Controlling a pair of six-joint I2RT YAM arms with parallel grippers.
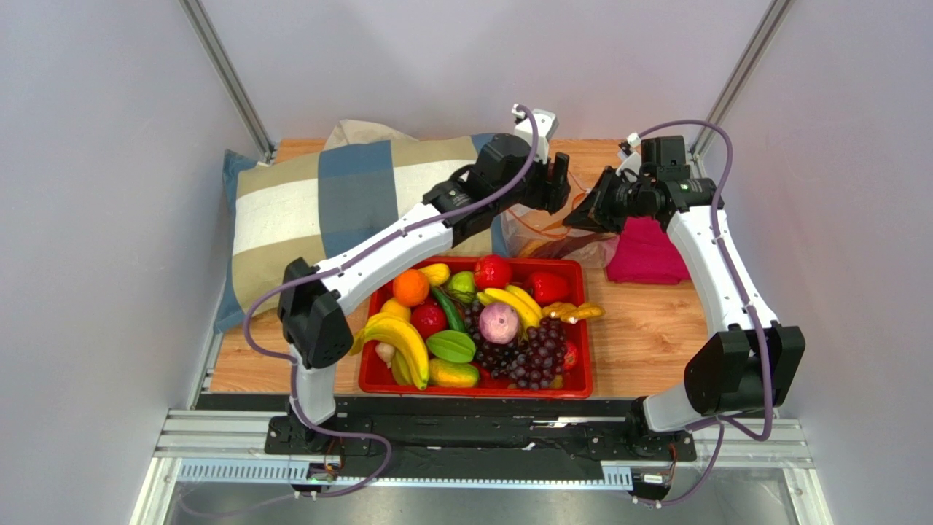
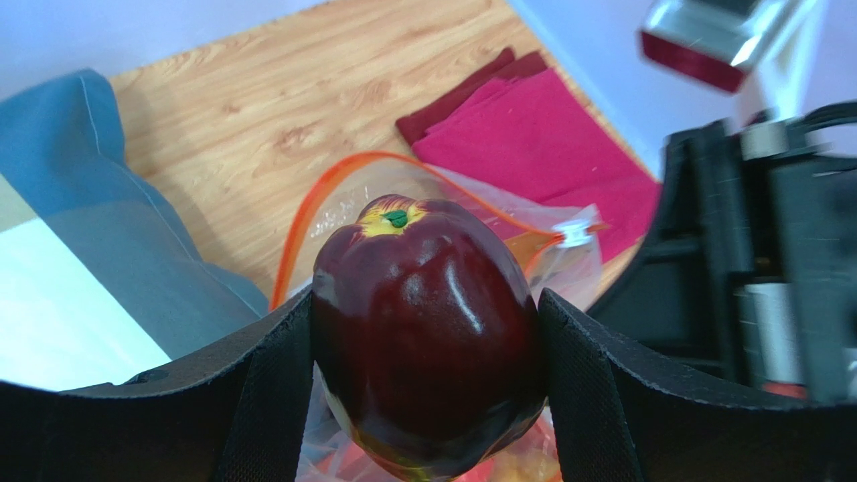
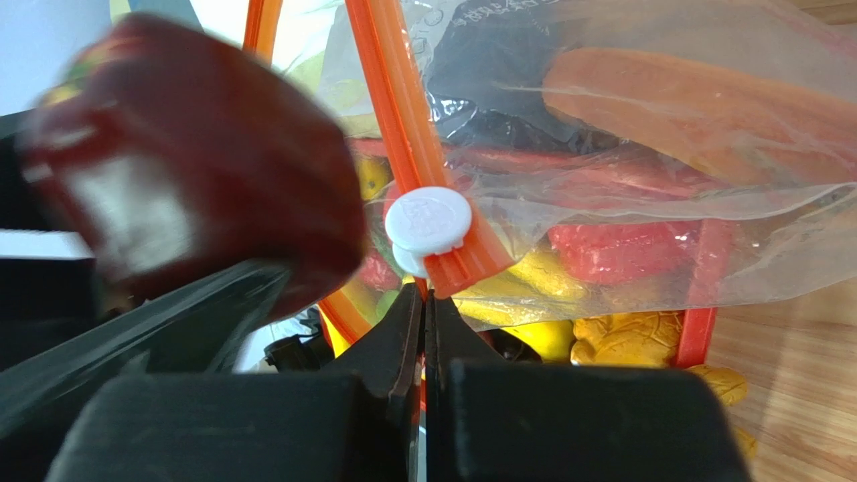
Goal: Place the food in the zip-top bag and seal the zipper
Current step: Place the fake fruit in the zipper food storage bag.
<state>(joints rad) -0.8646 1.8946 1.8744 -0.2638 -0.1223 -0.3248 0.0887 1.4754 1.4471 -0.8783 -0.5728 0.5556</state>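
My left gripper is shut on a dark maroon apple-like fruit with a yellow top and green stem. It holds the fruit just above the open mouth of the clear zip-top bag, which is rimmed by the orange zipper. My right gripper is shut on the zipper strip just below its white slider and holds the mouth up. The fruit shows blurred at the left of the right wrist view. A long orange, carrot-like item lies inside the bag. Both grippers meet at the table's back.
A red basket of toy produce, with a pink-purple onion, bananas and grapes, stands in front of the arms. A striped pillow lies at the back left. A folded magenta cloth lies right of the bag.
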